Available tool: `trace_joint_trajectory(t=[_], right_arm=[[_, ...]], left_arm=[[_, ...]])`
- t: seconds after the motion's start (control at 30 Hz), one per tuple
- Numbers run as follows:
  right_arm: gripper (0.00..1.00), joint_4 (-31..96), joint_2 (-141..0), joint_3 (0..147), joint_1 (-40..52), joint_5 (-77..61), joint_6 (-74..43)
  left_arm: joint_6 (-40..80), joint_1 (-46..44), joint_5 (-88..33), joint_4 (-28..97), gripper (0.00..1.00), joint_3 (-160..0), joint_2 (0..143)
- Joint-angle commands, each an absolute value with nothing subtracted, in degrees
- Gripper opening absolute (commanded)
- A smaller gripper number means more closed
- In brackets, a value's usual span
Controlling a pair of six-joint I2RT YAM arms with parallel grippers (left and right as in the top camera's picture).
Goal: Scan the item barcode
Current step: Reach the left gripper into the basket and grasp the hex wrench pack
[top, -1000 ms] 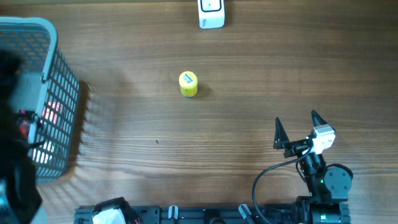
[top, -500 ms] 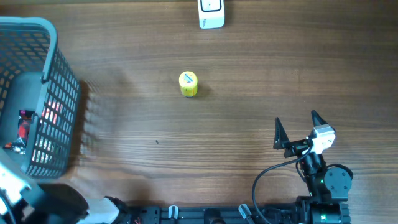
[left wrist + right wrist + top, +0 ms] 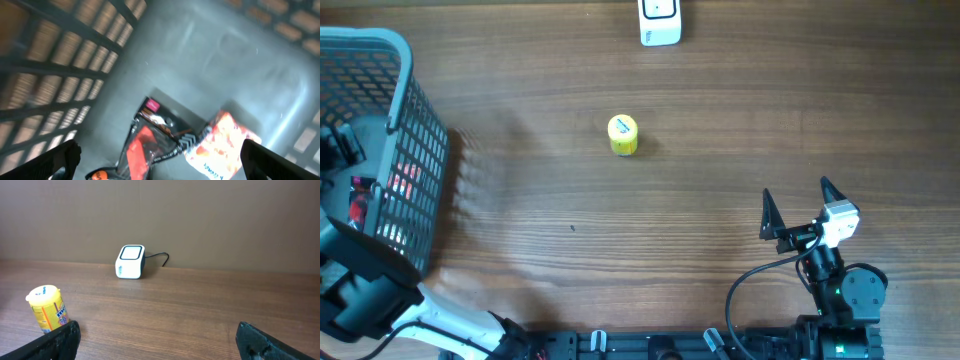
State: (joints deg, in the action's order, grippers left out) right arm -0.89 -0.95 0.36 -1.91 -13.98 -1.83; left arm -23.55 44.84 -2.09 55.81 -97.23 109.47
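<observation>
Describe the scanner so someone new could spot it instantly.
Start at the wooden table and look to its far edge in the overhead view. There, beyond the yellow canister, sits the scanner. It alone is a white box with a dark-framed top window and trailing cable.

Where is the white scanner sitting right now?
Overhead, the white scanner stands at the far edge of the table, near the middle, beyond the yellow canister.

Left gripper (image 3: 165,161) open wide, pointing down; right gripper (image 3: 797,190) open wide, level.

Brown wood-grain table (image 3: 720,120) under even light, a plain, perhaps tan wall (image 3: 225,220) behind
</observation>
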Motion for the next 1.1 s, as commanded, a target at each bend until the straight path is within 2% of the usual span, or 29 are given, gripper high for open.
trace_joint_trajectory(t=[0.0, 0.23, 0.37, 0.47, 0.63, 0.87, 1.07], right_arm=[[1.00, -1.19, -0.82, 0.30, -1.67, -14.68, -1.56], [1.00, -1.19, -0.82, 0.30, -1.67, -14.68, -1.56], [1.00, -1.19, -0.82, 0.30, -1.67, -14.68, -1.56], [1.00, -1.19, -0.82, 0.30, -1.67, -14.68, -1.56], [1.00, -1.19, -0.82, 0.30, -1.67, -14.68, -1.56], [1.00, -1.19, -0.82, 0.30, -1.67, -14.68, -1.54], [1.00, -1.19, -0.82, 0.30, -1.67, -14.68, -1.56]], left_arm=[[-32.01, 45.32, -6.94, 59.40, 1.00, -97.41, 109.51], [-35.77, 47.05, -8.56, 60.45, 1.00, -94.83, 109.58], [-31.29, 47.11, -9.04, 63.09, 1.00, -94.80, 109.58], [-39.35, 47.64, -12.27, 67.59, 1.00, -94.61, 109.49], [-41.80, 52.03, -18.46, 69.91, 1.00, -94.48, 109.51], [-41.56, 55.90, -23.94, 65.95, 1.00, -94.48, 109.51], [-41.60, 55.33, -17.26, 61.52, 1.00, -94.32, 109.54]])
